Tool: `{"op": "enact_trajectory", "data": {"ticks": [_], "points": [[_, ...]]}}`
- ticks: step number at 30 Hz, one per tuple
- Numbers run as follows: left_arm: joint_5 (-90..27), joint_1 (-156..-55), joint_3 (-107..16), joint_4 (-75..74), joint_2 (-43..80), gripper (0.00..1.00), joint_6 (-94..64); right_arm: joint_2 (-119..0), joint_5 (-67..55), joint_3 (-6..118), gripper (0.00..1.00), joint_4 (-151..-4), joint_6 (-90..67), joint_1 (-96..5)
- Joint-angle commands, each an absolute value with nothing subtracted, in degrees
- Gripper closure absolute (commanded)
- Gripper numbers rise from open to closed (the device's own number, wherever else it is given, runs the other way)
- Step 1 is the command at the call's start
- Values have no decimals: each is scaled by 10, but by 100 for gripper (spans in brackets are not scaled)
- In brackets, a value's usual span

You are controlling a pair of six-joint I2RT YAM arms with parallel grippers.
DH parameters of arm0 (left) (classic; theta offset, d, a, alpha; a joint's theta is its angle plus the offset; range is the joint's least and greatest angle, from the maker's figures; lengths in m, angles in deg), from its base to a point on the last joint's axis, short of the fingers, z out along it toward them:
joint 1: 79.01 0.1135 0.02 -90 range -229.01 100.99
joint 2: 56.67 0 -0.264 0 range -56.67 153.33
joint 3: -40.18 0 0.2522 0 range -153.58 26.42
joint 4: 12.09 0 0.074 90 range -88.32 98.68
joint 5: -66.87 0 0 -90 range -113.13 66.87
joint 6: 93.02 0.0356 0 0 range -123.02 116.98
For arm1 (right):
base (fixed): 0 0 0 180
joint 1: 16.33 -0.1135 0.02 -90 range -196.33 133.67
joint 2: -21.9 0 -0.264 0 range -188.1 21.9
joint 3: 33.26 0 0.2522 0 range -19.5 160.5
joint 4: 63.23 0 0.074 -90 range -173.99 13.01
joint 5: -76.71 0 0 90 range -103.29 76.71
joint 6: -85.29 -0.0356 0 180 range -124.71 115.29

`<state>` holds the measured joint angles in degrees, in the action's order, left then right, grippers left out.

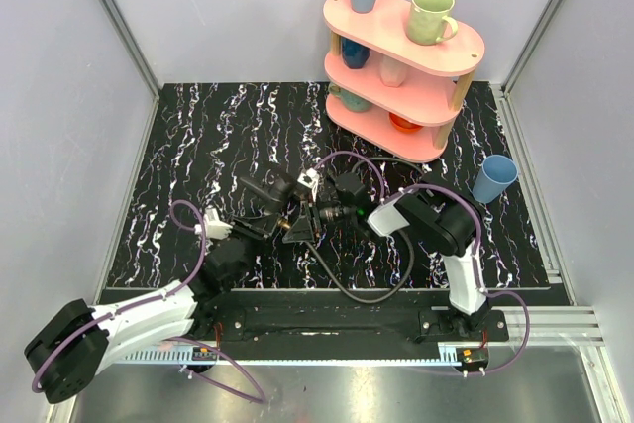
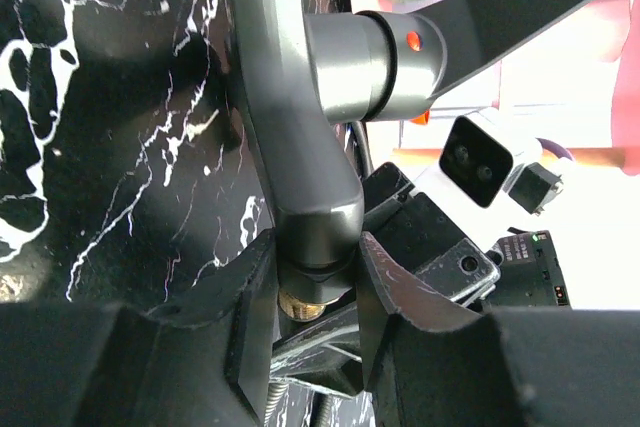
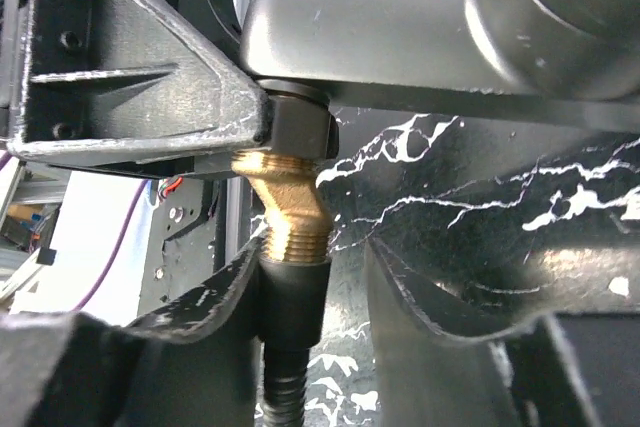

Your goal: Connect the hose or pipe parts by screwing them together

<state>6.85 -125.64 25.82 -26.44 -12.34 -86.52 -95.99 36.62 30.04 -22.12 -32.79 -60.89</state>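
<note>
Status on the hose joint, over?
Left gripper clamped on angular piece. Right gripper open around hose end. Brass fitting bridges both, threads showing. Nothing blocking.

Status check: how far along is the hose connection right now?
Done: the hose collar looks started on the brass fitting under the grey angular piece.
In hand: the left gripper is clamped on that piece. The right gripper has its jaws open around the collar, with only one side touching.
Left: brass threads show above the collar, so more turns are probably needed to seat it.
</note>
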Motion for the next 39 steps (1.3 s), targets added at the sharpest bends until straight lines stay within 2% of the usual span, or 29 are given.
{"op": "enact_trajectory", "data": {"ticks": [1, 2, 4, 8, 14, 21, 22, 25, 26, 28, 32, 33, 37, 39], "points": [[8, -1270, 371, -379, -151, 100, -891, -903, 300, 274, 49, -274, -279, -619], [10, -1270, 370, -374, -161, 100, -891, -893, 277, 265, 40, -284, -272, -618], [11, -1271, 367, -355, -176, 100, -894, -855, 234, 246, 31, -325, -243, -620], [20, -1270, 348, -288, -205, 100, -885, -760, 130, 221, 21, -407, -181, -633], [30, -1270, 331, -236, -226, 100, -877, -672, -76, 239, 15, -561, -78, -730], [20, -1270, 326, -255, -201, 100, -883, -706, -371, 272, 16, -603, 12, -868], [19, -1270, 325, -256, -197, 100, -883, -717, -441, 279, 18, -602, 21, -880], [14, -1270, 322, -259, -193, 100, -881, -764, -544, 308, 23, -597, 64, -915], [13, -1270, 323, -257, -194, 100, -882, -781, -562, 318, 29, -592, 75, -920], [12, -1270, 326, -255, -199, 100, -885, -793, -592, 323, 32, -569, 100, -935], [12, -1270, 328, -240, -216, 100, -889, -807, -607, 329, 49, -537, 113, -943], [12, -1270, 328, -236, -220, 100, -888, -809, -610, 331, 59, -529, 121, -944], [8, -1269, 329, -226, -230, 100, -889, -819, -609, 342, 76, -514, 128, -946], [6, -1270, 331, -231, -225, 100, -889, -819, -589, 347, 91, -516, 121, -945]]}}
